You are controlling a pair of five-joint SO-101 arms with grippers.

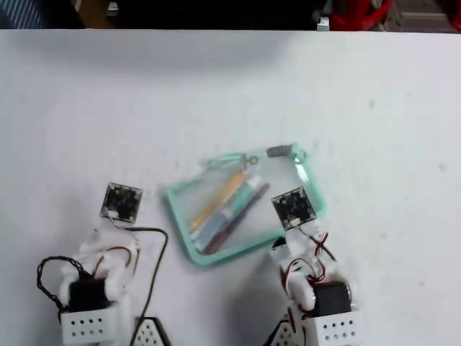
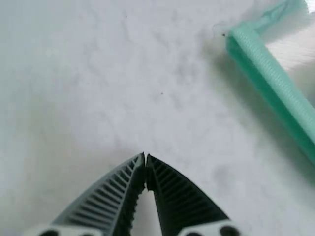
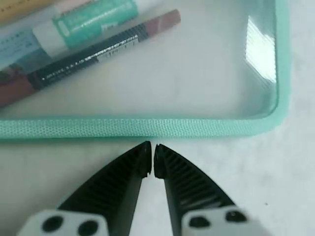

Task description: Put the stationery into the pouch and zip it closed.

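White tabletop (image 1: 216,86) is filling the high view, with a dark strip of room running along its 12 o'clock edge.

Pouch (image 1: 176,198): clear, teal-edged, lying flat just toward 3 o'clock of the table's centre. Its long axis is running roughly from 8 o'clock to 2 o'clock. The zipper pull (image 1: 248,160) is sitting partway along the 12 o'clock long edge, and a grey tab (image 1: 279,151) is lying beyond it toward 2 o'clock.

Contents: the stationery (image 1: 227,205) is lying inside the pouch as a loose bundle, pointing steeper than the pouch, between 1 and 2 o'clock. In the right wrist view a teal-labelled stick (image 3: 93,17) and a dark pen (image 3: 88,54) are showing through the clear wall, lying side by side.

Left gripper (image 2: 145,162): hovering over bare table at the pouch's 9 o'clock side, apart from its teal edge (image 2: 275,83). The jaws are meeting at the tips and gripping nothing.

Right gripper (image 3: 151,152): sitting at the pouch's 5 o'clock corner, just outside the teal binding (image 3: 147,127). The jaws are drawn together with nothing between them.
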